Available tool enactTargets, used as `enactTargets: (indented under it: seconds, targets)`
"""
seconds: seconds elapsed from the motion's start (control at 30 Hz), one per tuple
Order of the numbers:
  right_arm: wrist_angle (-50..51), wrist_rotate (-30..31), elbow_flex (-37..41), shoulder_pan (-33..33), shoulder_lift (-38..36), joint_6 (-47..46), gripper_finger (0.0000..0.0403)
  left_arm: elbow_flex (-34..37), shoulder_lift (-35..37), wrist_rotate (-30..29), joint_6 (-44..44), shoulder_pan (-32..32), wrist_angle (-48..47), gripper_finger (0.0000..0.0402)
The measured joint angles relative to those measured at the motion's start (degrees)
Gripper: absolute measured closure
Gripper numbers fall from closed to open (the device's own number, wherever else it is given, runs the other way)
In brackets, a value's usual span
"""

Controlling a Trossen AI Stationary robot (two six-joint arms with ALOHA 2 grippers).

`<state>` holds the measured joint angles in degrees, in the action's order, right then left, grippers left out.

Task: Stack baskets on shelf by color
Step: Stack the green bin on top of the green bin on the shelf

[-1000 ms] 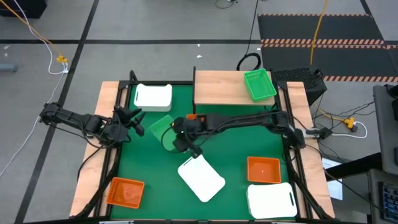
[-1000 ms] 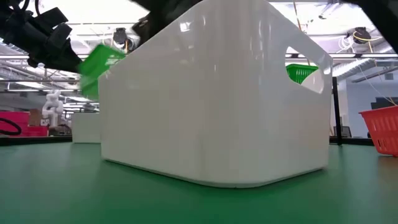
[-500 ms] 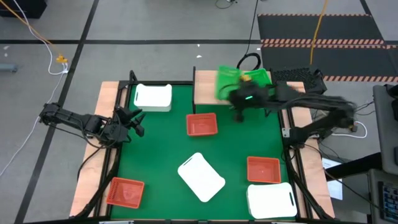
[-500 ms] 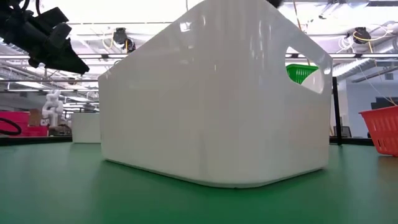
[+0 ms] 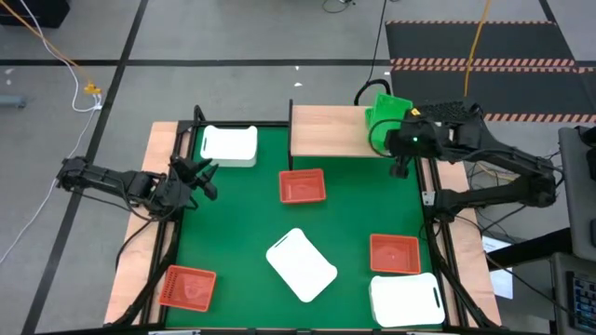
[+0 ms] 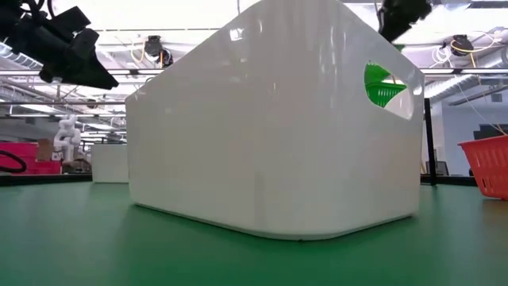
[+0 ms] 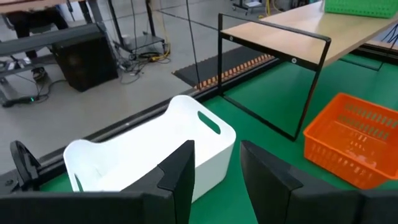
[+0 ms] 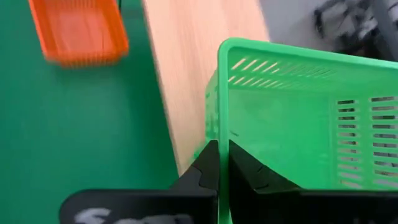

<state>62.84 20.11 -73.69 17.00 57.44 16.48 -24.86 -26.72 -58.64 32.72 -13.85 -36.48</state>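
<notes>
My right gripper (image 5: 398, 141) is shut on a green basket (image 5: 385, 110) and holds it over the right end of the wooden shelf (image 5: 326, 132). More green (image 5: 377, 140) shows under it there; I cannot tell whether that is a second basket. My left gripper (image 5: 201, 177) is open at the table's left side, its fingers pointing at a white basket (image 7: 155, 146) without touching it. An orange basket (image 5: 303, 186) stands on the mat in front of the shelf. My right gripper pinches the green basket's side wall at its rim (image 8: 222, 146), one finger (image 8: 206, 167) outside the wall and the other inside. The basket is lifted and tilted over the shelf's right end. Whether it touches anything below cannot be told.
On the green mat stand white baskets far left (image 5: 229, 145), in the middle (image 5: 301, 265) and near right (image 5: 405, 301), and orange ones near left (image 5: 188, 287) and right (image 5: 394, 253). The middle white basket (image 6: 270, 119) fills the low view. The shelf's left part is bare.
My right gripper, shut on the green basket, swept from the table's middle up and toward the far right, and now stands over the shelf's right end. The basket went with it, lifted clear, uncovering the orange basket in front of the shelf.
</notes>
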Motion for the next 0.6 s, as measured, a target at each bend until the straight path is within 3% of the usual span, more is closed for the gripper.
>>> enactTargets:
  seconds: [0.1, 0.37, 0.5, 0.6]
  targets:
    - [0.8, 0.2, 0.0, 0.7, -0.1, 3.5, 0.0402, 0.0, 0.0, 0.0, -0.9, 0.4, 0.7, 0.0270]
    - [-0.4, -0.9, -0.1, 3.8, -0.1, 28.5, 0.0403, 0.0, 0.0, 0.0, -1.0, 0.4, 0.7, 0.0270]
    - [0.0, -1.4, -0.1, 7.4, 0.0, 30.9, 0.0403, 0.0, 0.0, 0.0, -0.9, 0.4, 0.5, 0.0270]
    - [2.4, -5.0, -0.1, 10.2, -0.2, 31.2, 0.0403, 0.0, 0.0, 0.5, -0.5, 0.4, 0.0, 0.0270]
